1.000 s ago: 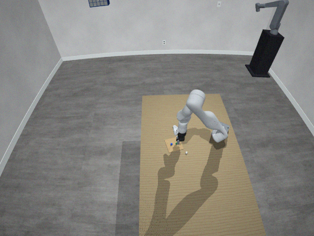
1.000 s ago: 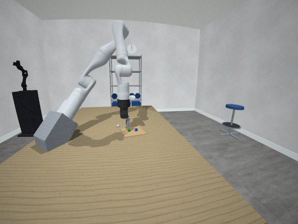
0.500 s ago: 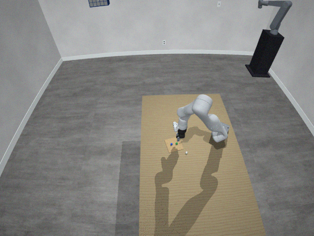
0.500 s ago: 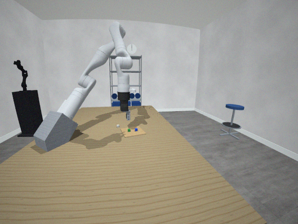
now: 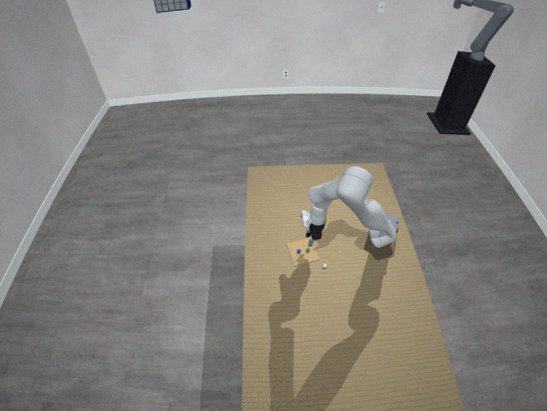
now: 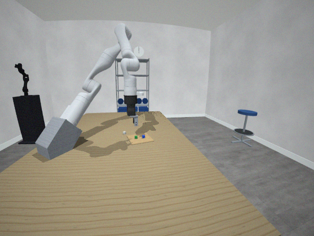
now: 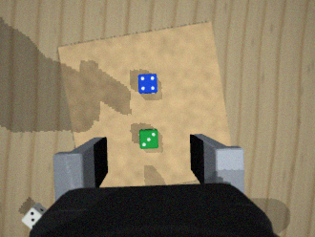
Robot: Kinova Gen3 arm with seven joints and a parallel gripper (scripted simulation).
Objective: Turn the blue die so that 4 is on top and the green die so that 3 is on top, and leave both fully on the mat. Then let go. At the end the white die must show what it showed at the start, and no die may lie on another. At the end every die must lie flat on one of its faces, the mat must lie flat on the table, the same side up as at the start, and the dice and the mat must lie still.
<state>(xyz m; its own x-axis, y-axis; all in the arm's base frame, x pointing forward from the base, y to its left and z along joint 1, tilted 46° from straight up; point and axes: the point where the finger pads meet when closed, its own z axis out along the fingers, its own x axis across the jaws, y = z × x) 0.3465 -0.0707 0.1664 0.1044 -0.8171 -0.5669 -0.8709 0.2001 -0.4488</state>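
With four white pips up on the small blue cube-shaped die (image 5: 298, 250) (image 6: 143, 136) (image 7: 148, 83) and three on the small green cube-shaped die (image 5: 307, 249) (image 6: 135, 137) (image 7: 149, 139), the turning looks done; both sit wholly on the thin square tan mat (image 5: 292, 253) (image 6: 139, 142) (image 7: 191, 62), apart, blue upper ctr. of the wrist view, green just below ctr. The grey two-finger parallel gripper (image 5: 311, 242) (image 6: 135, 121) (image 7: 149, 153) is wide open w/ nothing held, above the mat; the small white cube-shaped die (image 5: 325, 266) (image 6: 124, 132) (image 7: 32, 218) lies off it, lower left, partly hidden, its start face unknown here.

Main risk now is prob. a needless move: dropping again or swinging sideways while low, a fingertip could tip green, nearest the fingers, or drag the mat; a low sweep lower left might roll white; straight up, then hold off, seems safest.

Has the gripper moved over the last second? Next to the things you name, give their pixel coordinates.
Yes: in the exterior view, the gripper (image 5: 311, 242) (image 6: 135, 121) (image 7: 149, 153) has risen, away from the mat (image 5: 295, 260) (image 6: 148, 140) (image 7: 191, 57).
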